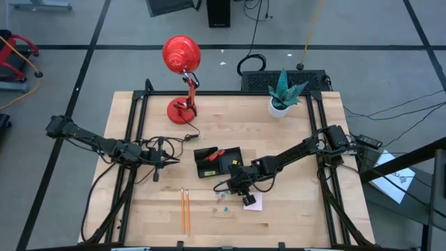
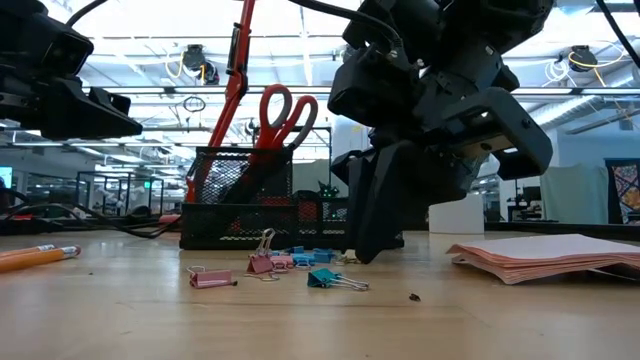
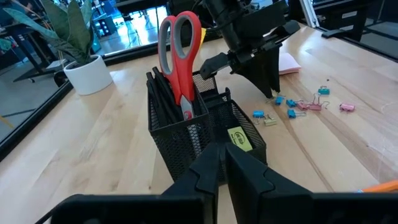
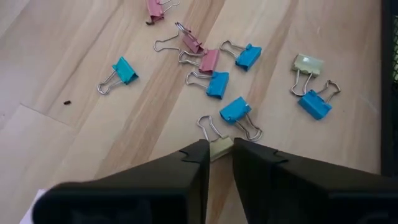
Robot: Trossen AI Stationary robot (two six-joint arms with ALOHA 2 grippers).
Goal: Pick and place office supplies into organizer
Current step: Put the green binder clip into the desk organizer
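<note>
Clip (image 4: 221,147): pale, on counter (image 4: 74,56), pinched between right tool (image 4: 219,155) fingertips, wire loop pointing away.
Organizer (image 1: 217,162): just beyond right tool.
Left tool (image 3: 219,163): clenched empty, farther off.

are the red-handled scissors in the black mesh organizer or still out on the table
In. The red-handled scissors stand upright, handles up, blades down inside the tall compartment of the black mesh organizer.

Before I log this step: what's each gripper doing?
Left gripper: shut, empty, near the organizer.
Right gripper: shut on a cream binder clip.
</note>
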